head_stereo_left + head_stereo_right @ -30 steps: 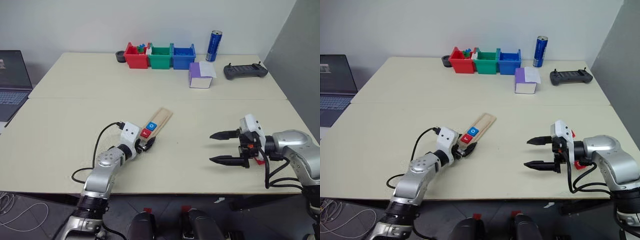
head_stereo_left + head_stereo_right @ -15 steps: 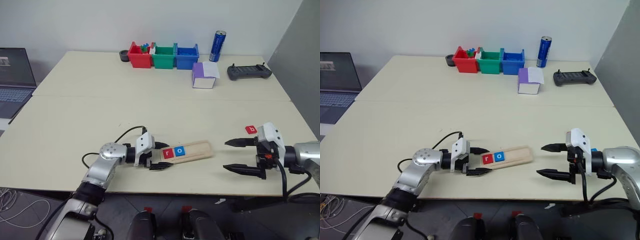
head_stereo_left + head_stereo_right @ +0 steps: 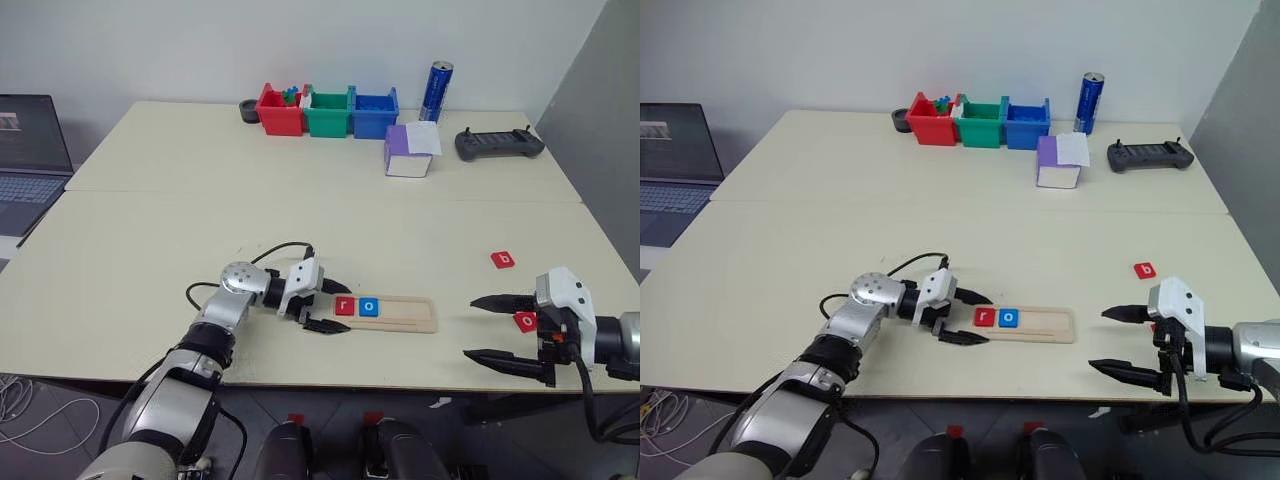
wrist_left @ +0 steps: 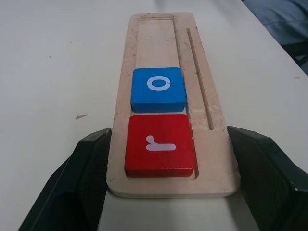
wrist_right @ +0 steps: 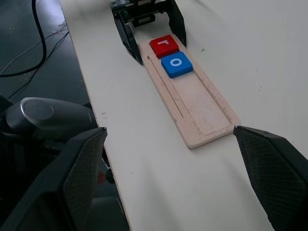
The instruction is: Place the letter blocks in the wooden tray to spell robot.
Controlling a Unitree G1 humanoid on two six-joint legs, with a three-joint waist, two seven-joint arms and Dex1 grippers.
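Wooden tray (image 3: pixel 395 312): 2 blocks, r (image 3: pixel 344 306), o (image 3: pixel 369 306). L gripper (image 3: pixel 326 306) straddles tray end, contact unclear; R gripper (image 3: pixel 489 327) spread, empty.

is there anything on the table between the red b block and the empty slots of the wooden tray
Nothing visible. The red b block lies on bare table, off to the right of the wooden tray. The stretch between them is clear, and the slots past the r block and o block are empty.

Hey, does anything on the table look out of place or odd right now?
Nothing damaged or spilled. The wooden tray holds only the r and o blocks; a red b block lies loose on the table, apart from it.
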